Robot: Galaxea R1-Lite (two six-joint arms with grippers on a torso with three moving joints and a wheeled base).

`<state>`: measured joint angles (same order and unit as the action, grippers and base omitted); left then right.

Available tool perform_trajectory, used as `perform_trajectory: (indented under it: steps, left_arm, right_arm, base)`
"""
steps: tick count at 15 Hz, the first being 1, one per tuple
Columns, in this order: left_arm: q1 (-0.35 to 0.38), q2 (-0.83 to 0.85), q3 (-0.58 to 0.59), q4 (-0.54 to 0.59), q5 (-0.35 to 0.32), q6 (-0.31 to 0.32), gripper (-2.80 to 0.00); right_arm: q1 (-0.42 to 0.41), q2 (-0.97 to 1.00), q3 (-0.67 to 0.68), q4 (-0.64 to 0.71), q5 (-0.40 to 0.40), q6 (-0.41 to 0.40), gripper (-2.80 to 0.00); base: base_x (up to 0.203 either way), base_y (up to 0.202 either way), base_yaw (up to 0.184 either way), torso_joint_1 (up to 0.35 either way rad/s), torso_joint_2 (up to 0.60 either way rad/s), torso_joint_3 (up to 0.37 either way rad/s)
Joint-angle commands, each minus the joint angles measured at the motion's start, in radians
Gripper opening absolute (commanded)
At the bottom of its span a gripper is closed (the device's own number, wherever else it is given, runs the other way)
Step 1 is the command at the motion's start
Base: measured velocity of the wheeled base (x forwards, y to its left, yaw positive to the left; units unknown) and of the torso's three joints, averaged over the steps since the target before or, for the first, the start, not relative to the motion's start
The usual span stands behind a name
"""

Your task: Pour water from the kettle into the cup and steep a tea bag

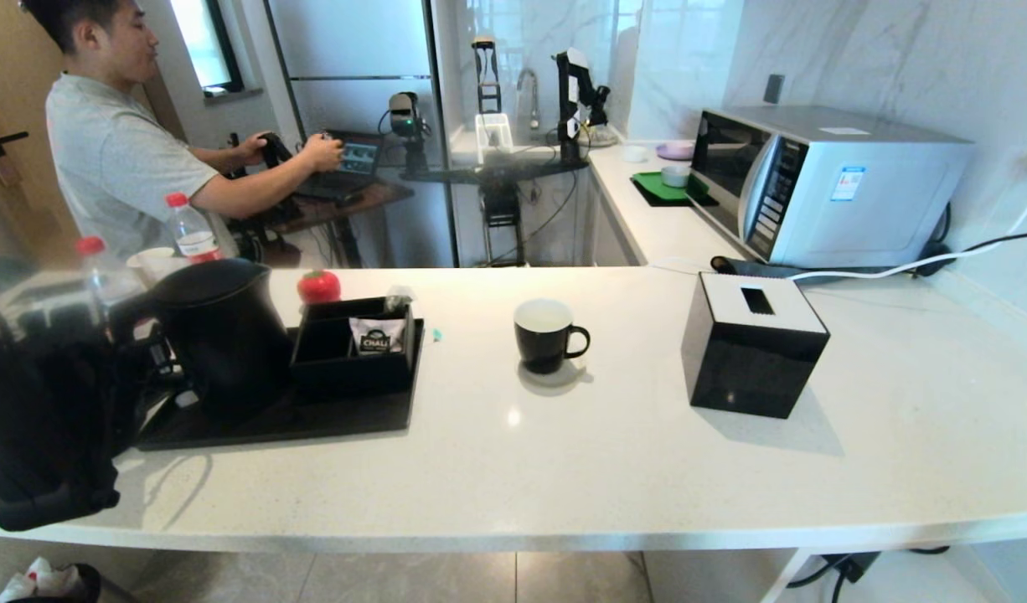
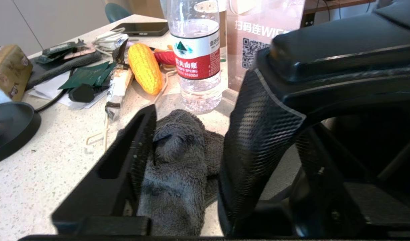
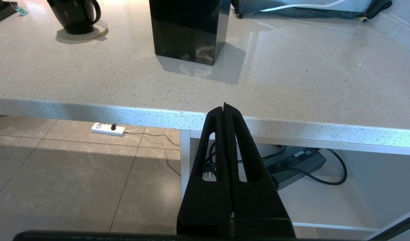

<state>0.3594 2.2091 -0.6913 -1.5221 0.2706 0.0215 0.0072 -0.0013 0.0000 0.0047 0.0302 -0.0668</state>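
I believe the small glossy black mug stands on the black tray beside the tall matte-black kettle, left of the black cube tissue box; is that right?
Not quite. The small glossy black mug stands on a small round coaster on the white counter, clear of the black tray. The head view shows it. The tall matte-black kettle is on that tray, and the black cube tissue box is indeed to the mug's right.

A white sachet (image 1: 374,337) standing in the black organiser (image 1: 354,356) on the tray reads "CHALI" on a dark patch. In the left wrist view, the red label of a clear water bottle (image 2: 197,57) carries Chinese characters and the word "SPRING". Behind it, a pinkish sign (image 2: 258,30) shows a QR code, Chinese characters and "WIFI". The microwave's (image 1: 823,184) sticker is too small to read.
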Motion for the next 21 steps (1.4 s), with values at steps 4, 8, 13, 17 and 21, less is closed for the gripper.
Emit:
perform_trajectory:
  steps: [4, 8, 13, 17, 21]
  left_arm:
    - [-0.008, 0.000, 0.011, -0.048, -0.001, 0.000, 0.00]
    - [-0.007, -0.009, 0.057, -0.048, -0.015, -0.009, 0.00]
    - [-0.007, -0.030, 0.108, -0.048, -0.021, -0.014, 0.00]
    - [-0.005, -0.062, 0.145, -0.048, -0.044, -0.014, 0.00]
    - [-0.006, -0.115, 0.212, -0.048, -0.047, -0.014, 0.00]
  right_arm:
    - [0.000, 0.001, 0.000, 0.000, 0.000, -0.001, -2.80]
    - [0.000, 0.001, 0.000, 0.000, 0.000, 0.000, -2.80]
    - [0.000, 0.001, 0.000, 0.000, 0.000, 0.000, -2.80]
    - [0.000, 0.001, 0.000, 0.000, 0.000, -0.001, -2.80]
    - [0.000, 0.001, 0.000, 0.000, 0.000, -0.001, -2.80]
  base:
    - [0.000, 0.000, 0.000, 0.000, 0.00, 0.000]
    - [0.000, 0.000, 0.000, 0.000, 0.00, 0.000]
    - [0.000, 0.000, 0.000, 0.000, 0.00, 0.000]
    - [0.000, 0.000, 0.000, 0.000, 0.00, 0.000]
    - [0.000, 0.000, 0.000, 0.000, 0.00, 0.000]
